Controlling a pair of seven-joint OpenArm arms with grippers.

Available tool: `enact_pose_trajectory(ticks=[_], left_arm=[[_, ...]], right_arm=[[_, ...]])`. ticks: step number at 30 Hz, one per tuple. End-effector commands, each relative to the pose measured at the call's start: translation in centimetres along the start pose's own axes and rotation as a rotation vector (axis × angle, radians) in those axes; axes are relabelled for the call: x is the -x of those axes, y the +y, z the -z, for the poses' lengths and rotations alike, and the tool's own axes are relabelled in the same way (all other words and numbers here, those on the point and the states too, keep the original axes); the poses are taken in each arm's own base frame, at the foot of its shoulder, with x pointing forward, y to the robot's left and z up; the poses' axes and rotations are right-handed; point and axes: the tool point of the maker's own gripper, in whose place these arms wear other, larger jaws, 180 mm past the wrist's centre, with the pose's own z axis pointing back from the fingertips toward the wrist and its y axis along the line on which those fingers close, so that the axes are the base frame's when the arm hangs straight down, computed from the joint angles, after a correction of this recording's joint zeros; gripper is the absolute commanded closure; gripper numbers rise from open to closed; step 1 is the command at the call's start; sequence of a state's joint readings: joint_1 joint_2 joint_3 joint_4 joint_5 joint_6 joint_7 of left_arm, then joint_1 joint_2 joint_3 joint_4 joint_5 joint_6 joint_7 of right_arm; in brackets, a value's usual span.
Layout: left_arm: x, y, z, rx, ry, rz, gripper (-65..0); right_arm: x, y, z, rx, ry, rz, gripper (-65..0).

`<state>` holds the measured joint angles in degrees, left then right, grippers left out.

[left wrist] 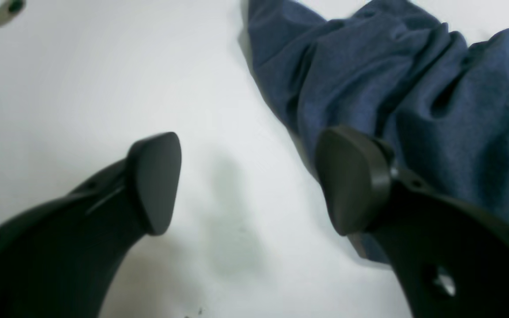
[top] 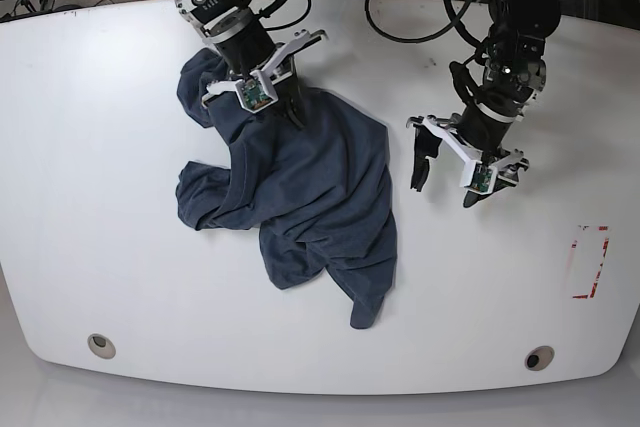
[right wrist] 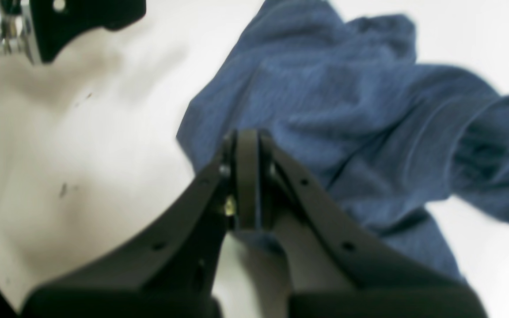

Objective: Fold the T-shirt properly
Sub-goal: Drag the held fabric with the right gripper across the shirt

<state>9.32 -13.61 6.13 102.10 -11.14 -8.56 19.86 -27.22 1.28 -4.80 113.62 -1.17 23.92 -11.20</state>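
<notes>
White table (top: 120,277), rounded corners; two round grommet holes near the front edge, one at the left (top: 99,344), one at the right (top: 538,358); red-outlined rectangle mark (top: 588,261) near the right edge; black cables (top: 400,7) bundled behind the far edge; small dark specks (right wrist: 63,190) on the surface.

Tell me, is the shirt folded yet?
No. The shirt lies crumpled on the table, bunched and wrinkled, with no neat folds.
</notes>
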Motion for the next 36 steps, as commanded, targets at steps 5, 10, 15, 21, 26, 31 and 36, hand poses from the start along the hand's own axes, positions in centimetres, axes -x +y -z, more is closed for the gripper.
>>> enact_pose_trajectory(ticks=[5, 10, 15, 21, 26, 31, 36], left_arm=[[-3.4, 0.7, 0.0, 0.008, -0.109, 0.056, -49.2], [-2.6, 1.6, -0.5, 0.015, -0.089, 0.087, -50.4], [-2.3, 1.3, -0.6, 0.019, -0.081, 0.078, -50.1], [-1.9, 0.4, -0.3, 0.021, -0.067, 0.045, -48.9], [-1.5, 0.4, -0.2, 0.017, -0.055, 0.038, -48.7], [-1.5, 0.8, -0.3, 0.008, -0.054, 0.042, -48.6], [-1.5, 0.9, -0.4, 0.007, -0.058, 0.042, -48.7]], right_arm=[[-2.8, 1.0, 0.5, -0.042, -0.094, -0.008, -4.3], [-2.4, 2.2, 0.6, -0.088, -0.077, -0.005, -26.5], [-2.6, 2.5, 0.7, -0.103, -0.077, -0.012, -34.5], [-1.6, 1.5, 0.7, -0.083, -0.047, -0.012, -35.5], [-1.2, 0.9, 0.7, -0.069, -0.039, -0.006, -35.0], [-0.8, 0.4, 0.8, -0.051, -0.034, 0.004, -34.8], [-0.7, 0.1, 1.0, -0.042, -0.033, 0.004, -34.9]])
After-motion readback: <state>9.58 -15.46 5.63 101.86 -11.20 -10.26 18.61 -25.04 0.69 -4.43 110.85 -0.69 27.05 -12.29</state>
